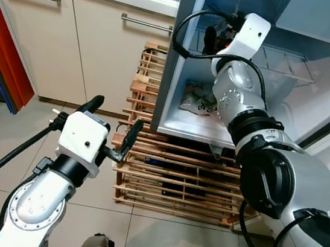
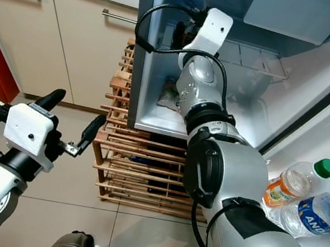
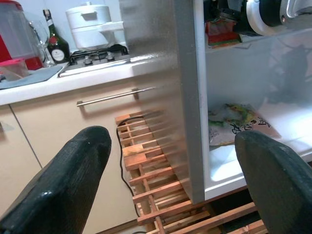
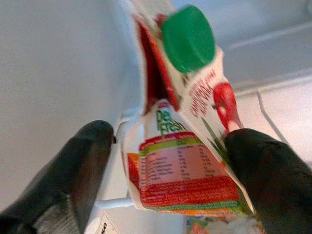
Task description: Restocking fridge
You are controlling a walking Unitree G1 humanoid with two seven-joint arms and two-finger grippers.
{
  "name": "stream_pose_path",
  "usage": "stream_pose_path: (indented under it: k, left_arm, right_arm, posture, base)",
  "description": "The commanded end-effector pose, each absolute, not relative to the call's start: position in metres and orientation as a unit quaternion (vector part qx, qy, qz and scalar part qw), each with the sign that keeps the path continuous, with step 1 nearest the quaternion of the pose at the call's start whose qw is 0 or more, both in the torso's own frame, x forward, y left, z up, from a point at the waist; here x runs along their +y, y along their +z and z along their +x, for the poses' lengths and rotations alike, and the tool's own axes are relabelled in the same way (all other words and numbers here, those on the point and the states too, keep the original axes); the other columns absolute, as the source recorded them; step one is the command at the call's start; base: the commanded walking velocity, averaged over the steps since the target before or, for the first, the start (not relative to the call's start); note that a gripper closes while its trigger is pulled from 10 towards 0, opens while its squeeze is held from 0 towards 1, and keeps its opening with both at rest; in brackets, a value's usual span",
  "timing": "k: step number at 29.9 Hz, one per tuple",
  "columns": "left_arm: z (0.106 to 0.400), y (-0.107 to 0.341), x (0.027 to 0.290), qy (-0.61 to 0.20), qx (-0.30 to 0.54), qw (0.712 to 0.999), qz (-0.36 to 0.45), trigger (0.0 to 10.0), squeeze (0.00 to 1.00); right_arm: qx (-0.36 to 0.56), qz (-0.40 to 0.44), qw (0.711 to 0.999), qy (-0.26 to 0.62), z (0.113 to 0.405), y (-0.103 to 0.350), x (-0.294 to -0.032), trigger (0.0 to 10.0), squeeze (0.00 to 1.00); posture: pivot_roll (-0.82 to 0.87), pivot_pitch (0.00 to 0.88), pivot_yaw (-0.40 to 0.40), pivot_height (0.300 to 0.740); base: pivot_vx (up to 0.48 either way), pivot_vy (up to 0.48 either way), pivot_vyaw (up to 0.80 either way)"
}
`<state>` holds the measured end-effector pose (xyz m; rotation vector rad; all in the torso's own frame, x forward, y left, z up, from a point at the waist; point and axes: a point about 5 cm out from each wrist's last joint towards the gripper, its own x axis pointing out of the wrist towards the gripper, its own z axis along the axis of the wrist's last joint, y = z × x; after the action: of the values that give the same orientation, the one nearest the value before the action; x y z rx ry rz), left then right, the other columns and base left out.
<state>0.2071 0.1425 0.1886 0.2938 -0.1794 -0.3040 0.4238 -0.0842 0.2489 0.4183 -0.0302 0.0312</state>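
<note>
Right gripper [image 4: 165, 165] reaches inside fridge [image 1: 178, 70], fingers spread either side of juice carton [image 4: 183, 146] on wire shelf [image 1: 282, 63], not clamped. Left gripper [image 1: 115, 123] hangs open outside, near wooden rack [image 1: 164, 172].

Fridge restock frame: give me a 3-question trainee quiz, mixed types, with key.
1. True or false: the right gripper is inside the fridge.
2. The carton between its fingers has a cap of what colour?
3. The left gripper is: A) shut on a bottle, B) open, holding nothing, C) on a cabinet handle.

Key: 1 true; 2 green; 3 B.
</note>
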Motion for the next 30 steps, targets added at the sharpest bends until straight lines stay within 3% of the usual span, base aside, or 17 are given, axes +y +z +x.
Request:
stream_pose_path:
  k: [1,2,5,6,16,19,27,30]
  left_arm:
    - [0.209,0.184,0.138,-0.152,-0.077,0.975,0.145,10.0,0.0]
    - [0.21,0.183,0.137,-0.152,-0.077,0.975,0.143,10.0,0.0]
    - [0.21,0.183,0.137,-0.152,-0.076,0.975,0.142,10.0,0.0]
    - [0.211,0.183,0.136,-0.151,-0.076,0.975,0.141,10.0,0.0]
    - [0.22,0.181,0.131,-0.15,-0.081,0.976,0.137,10.0,0.0]
    - [0.226,0.18,0.129,-0.15,-0.086,0.976,0.135,10.0,0.0]
    - [0.231,0.178,0.127,-0.147,-0.091,0.976,0.133,10.0,0.0]
    - [0.235,0.178,0.127,-0.146,-0.098,0.975,0.134,10.0,0.0]
  right_arm:
    - [-0.018,0.184,0.983,-0.002,0.426,0.257,-0.09,10.0,1.0]
    - [-0.02,0.168,0.985,-0.009,0.426,0.257,-0.092,10.0,0.81]
    - [-0.022,0.149,0.988,-0.017,0.426,0.256,-0.094,10.0,0.81]
    - [-0.024,0.14,0.99,-0.025,0.426,0.255,-0.096,10.0,0.0]
    - [-0.068,0.084,0.994,-0.031,0.423,0.253,-0.095,10.0,0.0]
    - [-0.087,0.032,0.995,-0.026,0.418,0.242,-0.09,10.0,0.0]
    - [-0.081,0.031,0.996,-0.02,0.409,0.213,-0.079,10.0,0.0]
    - [-0.133,0.025,0.99,-0.037,0.398,0.206,-0.078,10.0,0.0]
  posture:
    - [0.31,0.127,-0.137,0.74]
    - [0.31,0.128,-0.138,0.74]
    - [0.3,0.125,-0.139,0.74]
    - [0.29,0.123,-0.142,0.74]
    - [0.23,0.104,-0.13,0.74]
    - [0.22,0.087,-0.135,0.74]
    - [0.2,0.065,-0.147,0.74]
    - [0.18,0.028,-0.162,0.74]
  base:
    - [0.0,0.0,0.0]
    - [0.0,0.0,0.0]
    - [0.0,0.0,0.0]
    - [0.0,0.0,0.0]
    - [0.0,0.0,0.0]
    - [0.0,0.0,0.0]
    - [0.0,0.0,0.0]
    - [0.0,0.0,0.0]
